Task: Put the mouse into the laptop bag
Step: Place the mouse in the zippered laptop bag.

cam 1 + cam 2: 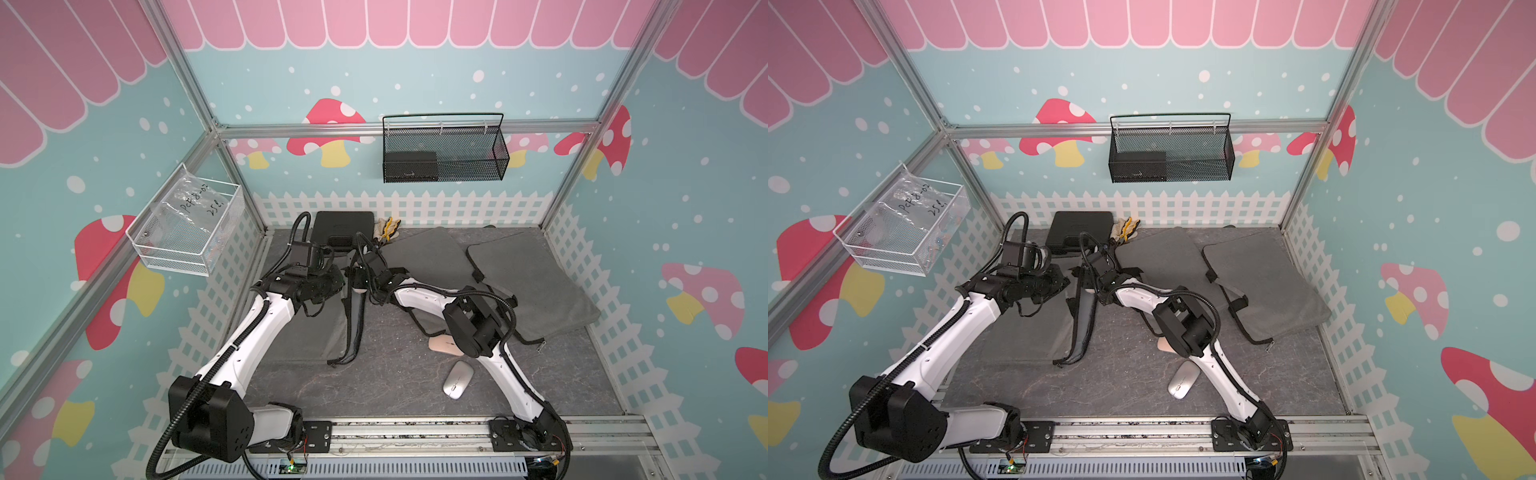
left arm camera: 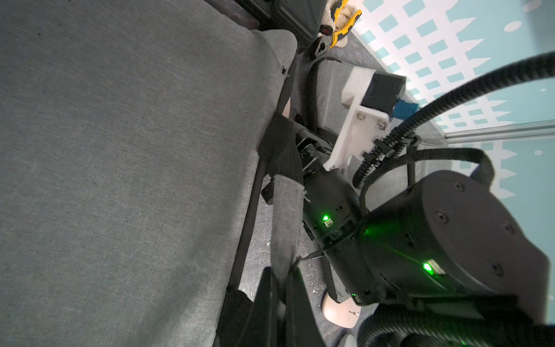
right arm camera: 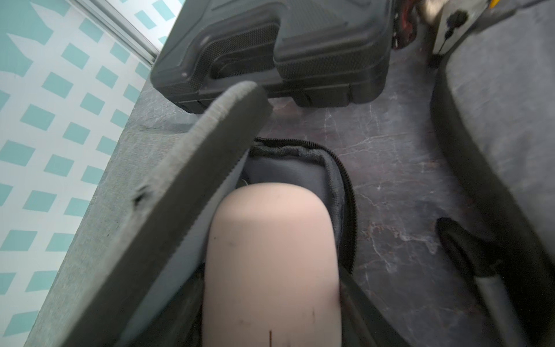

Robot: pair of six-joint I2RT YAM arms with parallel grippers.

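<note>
- Holding my left gripper [image 2: 282, 297] stretched forward, pinching the laptop bag flap [image 3: 210, 144] (lifted)
- Holding my right gripper [image 1: 358, 286] tilted down, clamping the pink mouse [image 3: 270, 255] at the opening

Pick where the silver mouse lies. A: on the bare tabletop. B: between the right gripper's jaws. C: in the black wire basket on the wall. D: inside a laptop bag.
A: in both top views the silver mouse lies flat on the grey tabletop, with nothing gripping it.
</note>
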